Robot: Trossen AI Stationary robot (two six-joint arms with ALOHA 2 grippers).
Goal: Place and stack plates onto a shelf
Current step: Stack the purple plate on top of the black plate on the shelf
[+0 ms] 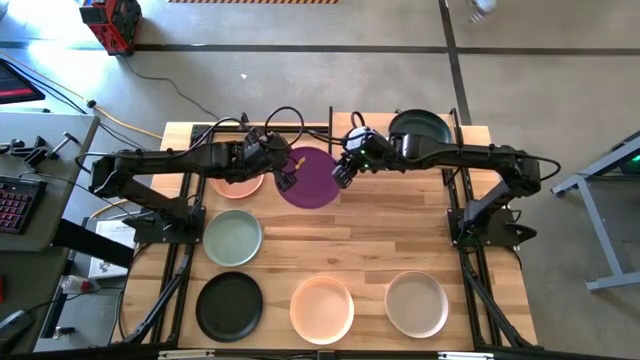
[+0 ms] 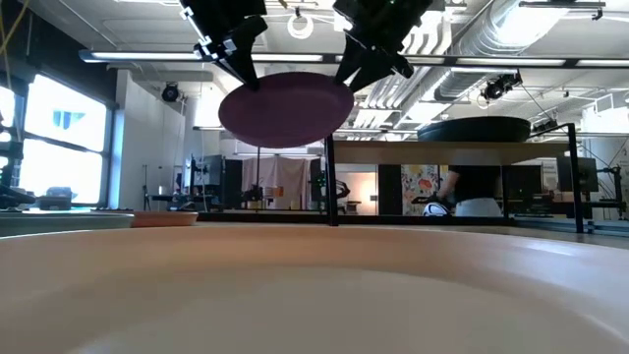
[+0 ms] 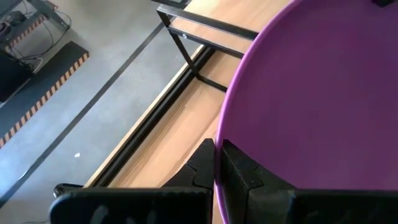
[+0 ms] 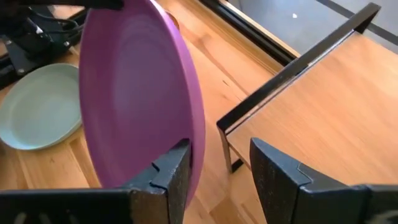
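A purple plate (image 1: 314, 180) hangs in the air over the far middle of the table, with my left gripper (image 1: 287, 180) shut on its left rim. My right gripper (image 1: 343, 178) stands open at the plate's right rim (image 4: 198, 134). That rim lies just inside one finger (image 4: 169, 175). The shelf (image 2: 447, 150) stands at the far right on thin black posts and carries a black plate (image 1: 420, 128). On the table lie a peach plate (image 1: 237, 185), a sage green plate (image 1: 232, 240), a black plate (image 1: 229, 305), another peach plate (image 1: 322, 308) and a beige plate (image 1: 416, 303). My left gripper pinches the purple plate's rim (image 3: 229, 134) between its two fingers, one above and one below. The fingers come from the table's left, slanting down. The plate is lifted clear of the table and lies nearly level. I cannot tell whether my right gripper touches the plate's rim.
The shelf's near black post (image 2: 331, 182) and frame bar (image 4: 292, 68) stand close to the right of the purple plate. The shelf board (image 4: 323, 124) left of its black plate is bare. Cables and equipment lie off the table's left side.
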